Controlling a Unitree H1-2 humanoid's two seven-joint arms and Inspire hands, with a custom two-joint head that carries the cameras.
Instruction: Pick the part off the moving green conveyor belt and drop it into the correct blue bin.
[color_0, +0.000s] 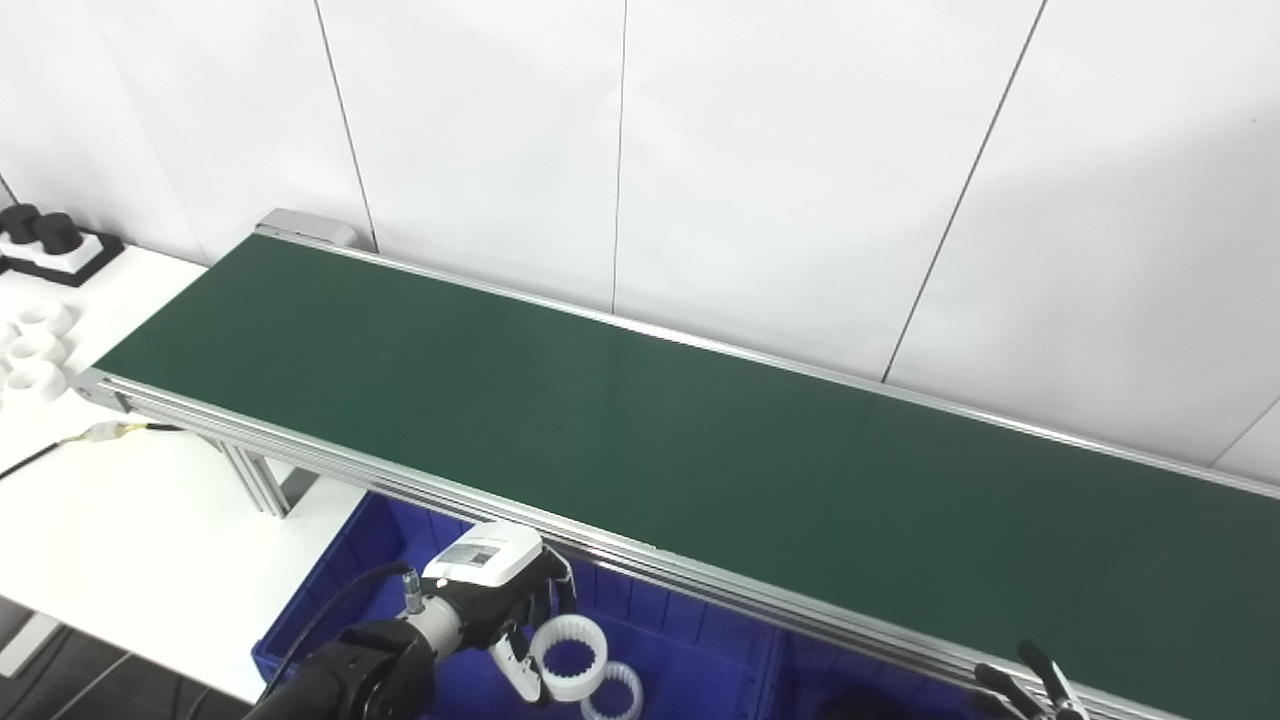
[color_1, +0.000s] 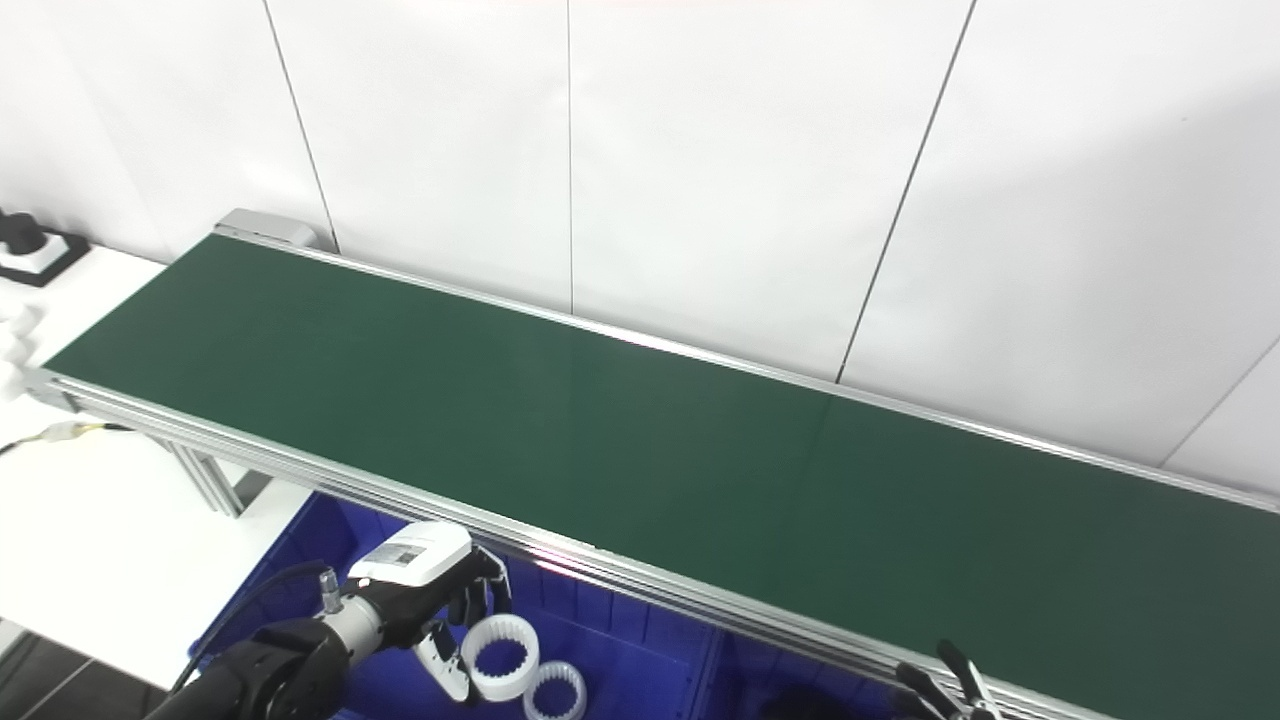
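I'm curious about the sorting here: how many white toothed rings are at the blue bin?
2. One white ring is at the left hand, over the blue bin; another ring lies below it inside. More may be hidden.

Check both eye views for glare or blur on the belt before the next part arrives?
Left eye view: conveyor belt evenly lit and sharp, with a faint sheen mid-belt. Right eye view: a bright glint on the aluminium rail near the left hand; the blue bin beneath is well lit.
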